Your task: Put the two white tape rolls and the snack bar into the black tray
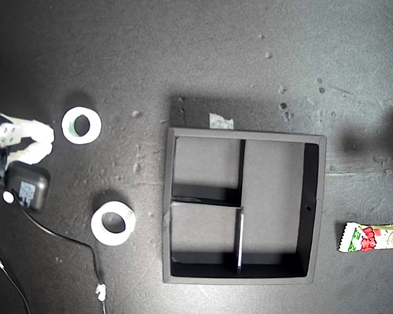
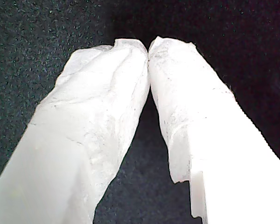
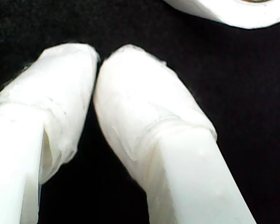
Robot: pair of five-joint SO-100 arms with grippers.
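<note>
Two white tape rolls lie on the dark table in the exterior view's left half. One tape roll (image 1: 92,131) has a greenish inner rim; the other tape roll (image 1: 102,230) sits nearer the black tray (image 1: 168,209), whose three compartments hold nothing. The snack bar (image 1: 376,237) lies at the exterior view's right edge, partly cut off. My second gripper (image 1: 49,142) (image 3: 97,60) is shut on nothing, beside the green-rimmed roll (image 3: 233,11). My first gripper (image 2: 148,46) is shut over bare dark surface and does not show in the exterior view.
A small torn tape scrap (image 1: 221,121) lies just beyond the tray's far wall. A black power adapter (image 1: 28,185) with a trailing cable (image 1: 72,239) sits by the second arm at the exterior view's left edge.
</note>
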